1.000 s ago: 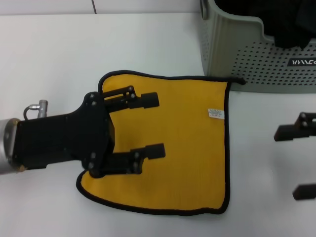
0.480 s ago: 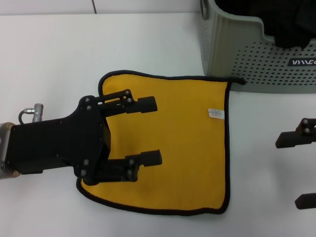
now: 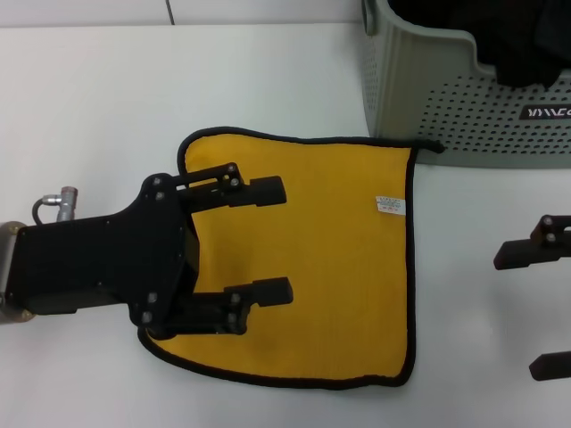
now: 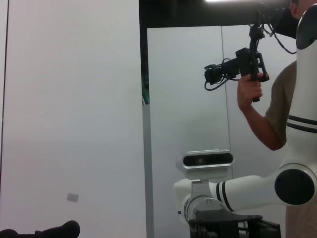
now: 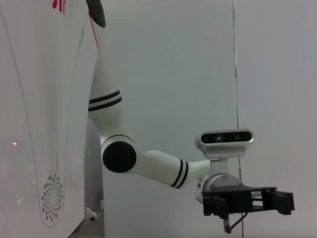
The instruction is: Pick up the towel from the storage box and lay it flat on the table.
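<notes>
The mustard-yellow towel (image 3: 339,259) with black trim and a small white label (image 3: 389,205) lies spread flat on the white table (image 3: 107,89), its far corner touching the storage box (image 3: 428,98). My left gripper (image 3: 277,239) hovers open over the towel's left part with nothing between its fingers. At the right edge, off the towel, my right gripper (image 3: 517,312) stands open and empty. The right wrist view shows the left gripper (image 5: 247,201) from the side.
Dark black fabric (image 3: 526,45) fills the pale grey-green box at the far right. The robot's white body shows in the right wrist view. A person holding a camera rig (image 4: 247,74) stands behind the robot.
My left gripper has drawn back slightly toward the near left, still open over the towel. The right gripper has drifted a little toward the near edge. The towel has not moved.
</notes>
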Tool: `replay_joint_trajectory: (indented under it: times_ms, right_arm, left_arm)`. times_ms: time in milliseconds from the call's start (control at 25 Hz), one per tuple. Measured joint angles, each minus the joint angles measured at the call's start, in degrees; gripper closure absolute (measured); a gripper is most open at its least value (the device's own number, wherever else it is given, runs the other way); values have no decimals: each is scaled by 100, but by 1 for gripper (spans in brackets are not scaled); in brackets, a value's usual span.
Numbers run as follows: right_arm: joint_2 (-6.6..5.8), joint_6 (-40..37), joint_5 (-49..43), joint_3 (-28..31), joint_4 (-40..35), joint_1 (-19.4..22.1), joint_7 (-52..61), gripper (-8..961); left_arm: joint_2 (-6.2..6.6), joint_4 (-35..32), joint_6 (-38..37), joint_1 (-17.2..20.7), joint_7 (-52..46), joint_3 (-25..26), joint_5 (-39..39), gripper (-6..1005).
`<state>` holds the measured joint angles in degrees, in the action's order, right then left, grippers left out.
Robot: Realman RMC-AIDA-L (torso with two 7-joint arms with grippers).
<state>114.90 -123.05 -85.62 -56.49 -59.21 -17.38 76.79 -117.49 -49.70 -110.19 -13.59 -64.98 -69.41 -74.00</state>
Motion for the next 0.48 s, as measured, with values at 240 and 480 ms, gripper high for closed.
replay_joint_trajectory:
  times_ms: [240, 480]
  right_arm:
    - [36, 74, -18, -35, 104, -152, -65, 227]
    - [112, 858, 7, -330, 748, -684, -439, 227]
  left_arm:
    - [47, 4, -79, -3, 2, 19, -1, 258]
    - [262, 37, -133, 12, 7, 42, -56, 258]
